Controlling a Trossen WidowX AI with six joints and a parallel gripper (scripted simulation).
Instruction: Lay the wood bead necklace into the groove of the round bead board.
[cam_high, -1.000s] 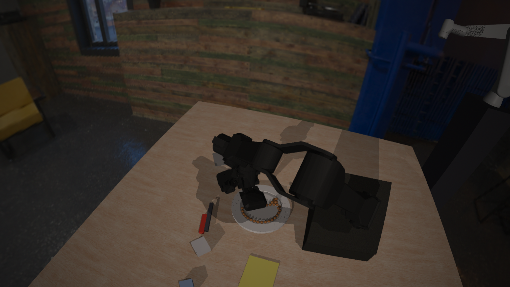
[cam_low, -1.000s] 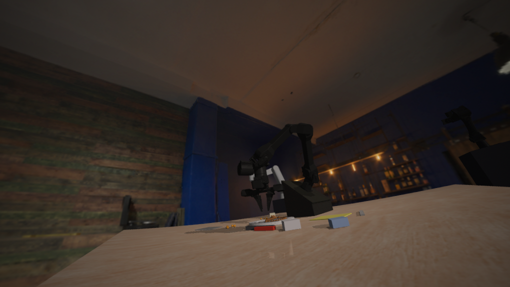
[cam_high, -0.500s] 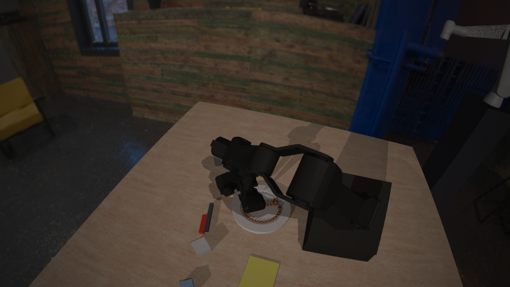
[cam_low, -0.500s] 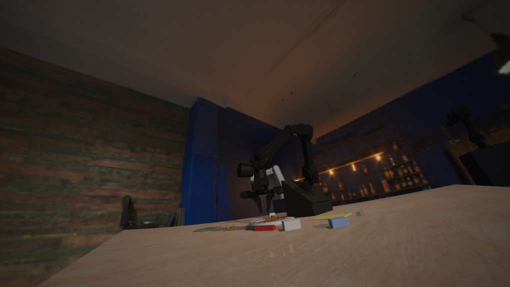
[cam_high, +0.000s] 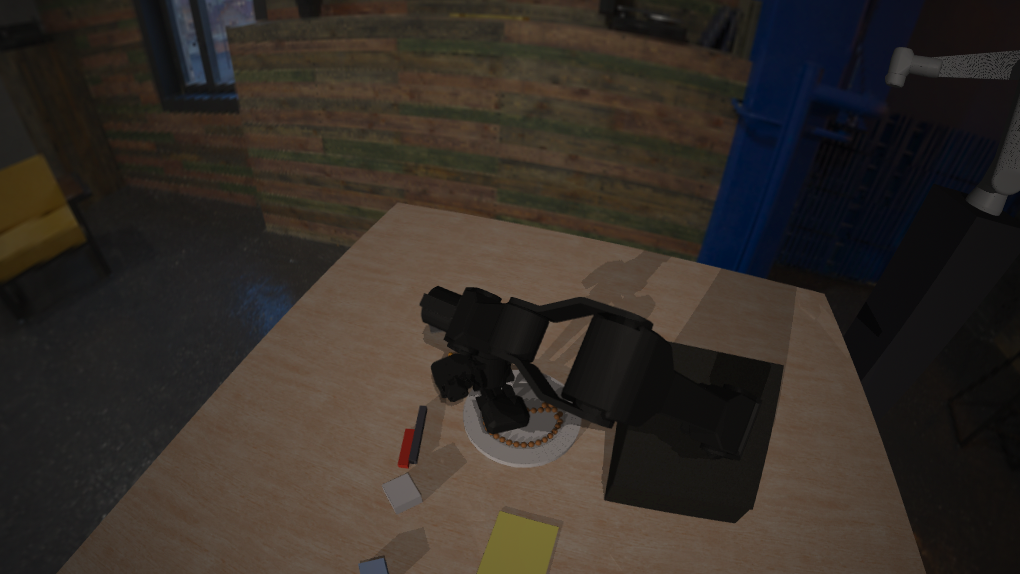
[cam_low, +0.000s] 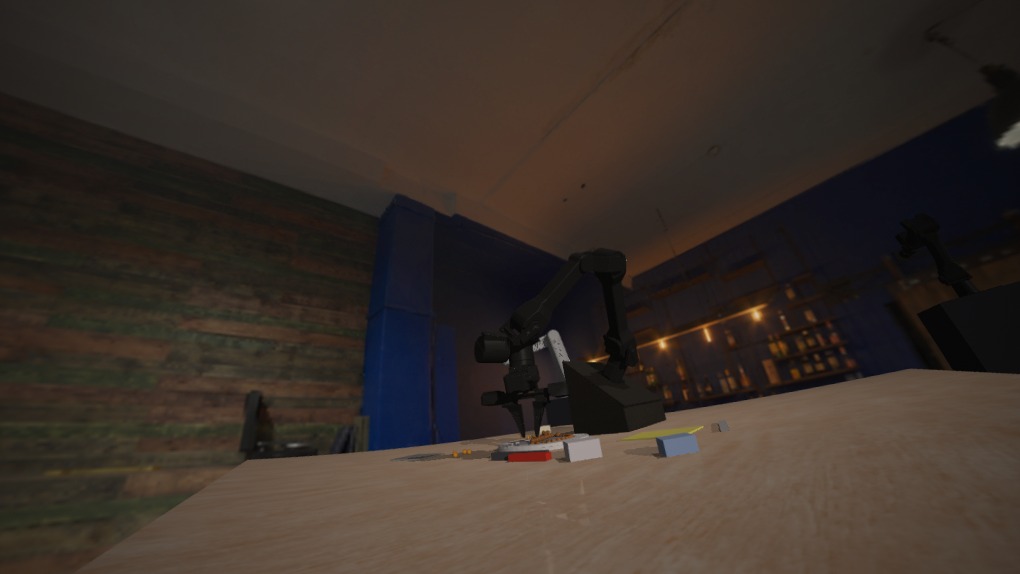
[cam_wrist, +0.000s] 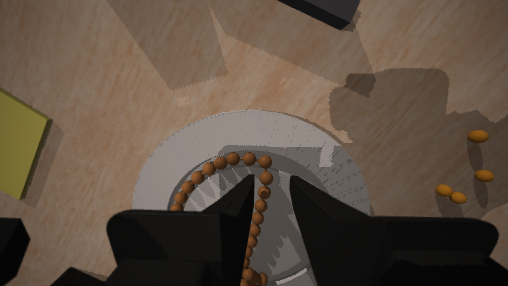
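Note:
The round bead board (cam_high: 479, 441) (cam_low: 505, 448) (cam_wrist: 250, 126) is pale grey and lies flat on the table. The brown wood bead necklace (cam_high: 524, 444) (cam_wrist: 233, 159) lies on it. In the wrist view, part of it curves along the groove at the left and top, then bends sharply and runs down across the board's inner area to a bunched clump at the bottom. My gripper (cam_low: 530, 435) (cam_wrist: 272, 181) is low over the board and partly open, with the strand between its fingertips, not pinched. In the top view the arm hides the fingertips and part of the necklace.
A red block (cam_high: 405, 448) (cam_low: 529, 456) and a dark block (cam_high: 419, 434) (cam_wrist: 325, 11) lie beside the board. A white block (cam_high: 402, 492) (cam_low: 582, 449), a blue block (cam_high: 373, 566) (cam_low: 677, 444) and a yellow pad (cam_high: 519, 544) (cam_wrist: 22, 145) are nearby. Several small orange pieces (cam_wrist: 478, 136) lie on the other side.

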